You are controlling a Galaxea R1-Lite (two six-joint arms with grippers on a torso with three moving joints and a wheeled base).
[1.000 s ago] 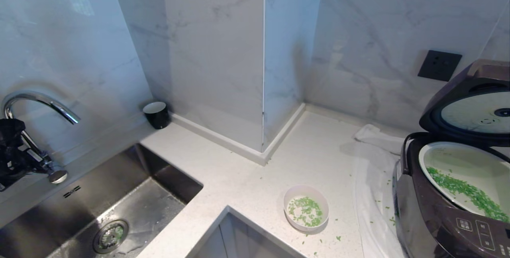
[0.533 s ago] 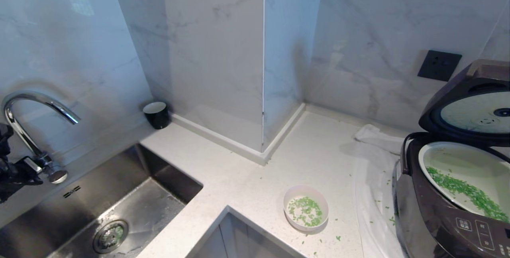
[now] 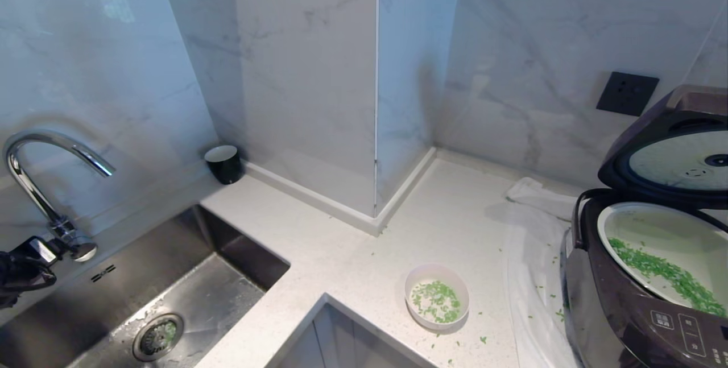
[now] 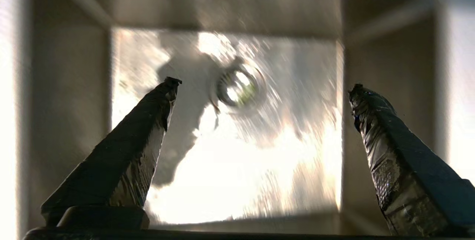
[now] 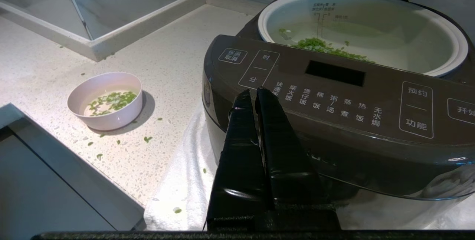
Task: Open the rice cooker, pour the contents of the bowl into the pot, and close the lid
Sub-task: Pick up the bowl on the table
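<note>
The rice cooker [image 3: 620, 311] stands at the right with its lid [image 3: 665, 146] raised. Its white pot [image 3: 660, 221] holds green contents [image 3: 665, 271]. The pale pink bowl [image 3: 437, 322] sits upright on the counter left of the cooker, with a few green bits [image 3: 437, 300] left inside. My left arm [image 3: 20, 277] shows at the far left edge, by the faucet. The left gripper [image 4: 265, 83] is open and empty above the sink drain [image 4: 237, 89]. My right gripper [image 5: 253, 91] is shut and empty, just in front of the cooker's button panel [image 5: 334, 95].
A faucet [image 3: 51, 152] and a steel sink [image 3: 216, 305] fill the left. A black cup [image 3: 223, 163] stands by the wall. A white towel [image 3: 534, 254] lies under the cooker. Loose green bits dot the counter [image 3: 352, 254] round the bowl. A wall socket [image 3: 627, 93] sits behind the cooker.
My left arm has moved sideways and slightly up at the left edge, over the sink. The bowl, cooker and right gripper have not moved.
</note>
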